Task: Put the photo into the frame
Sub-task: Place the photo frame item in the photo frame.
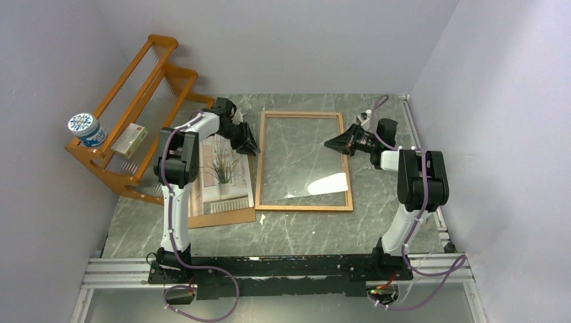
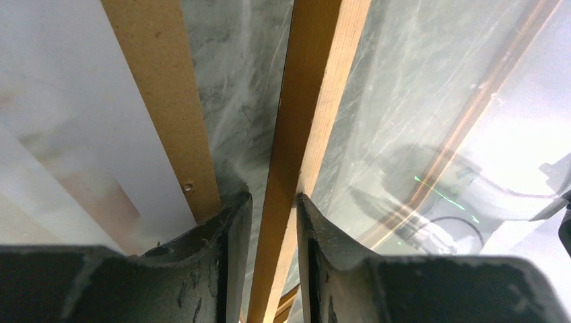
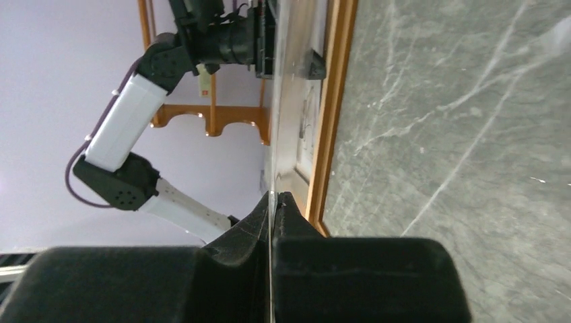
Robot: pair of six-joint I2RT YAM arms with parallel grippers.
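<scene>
The frame (image 1: 304,207) lies flat on the marble table at centre, with a clear pane over it. The photo (image 1: 222,176) of a spiky plant rests on a brown backing board (image 1: 222,217) just left of the frame. My left gripper (image 1: 250,147) straddles the frame's left rail (image 2: 316,81), one finger on each side, closed in on it (image 2: 273,198). My right gripper (image 1: 330,143) is over the frame's right rail (image 3: 330,121), shut on the thin edge of the clear pane (image 3: 286,81), which is held well above that rail.
An orange wooden shelf rack (image 1: 145,87) stands at the back left against the wall, holding a blue-and-white tin (image 1: 86,129) and a small box (image 1: 130,140). Walls close in on three sides. A metal rail (image 1: 269,269) carries the arm bases at the near edge.
</scene>
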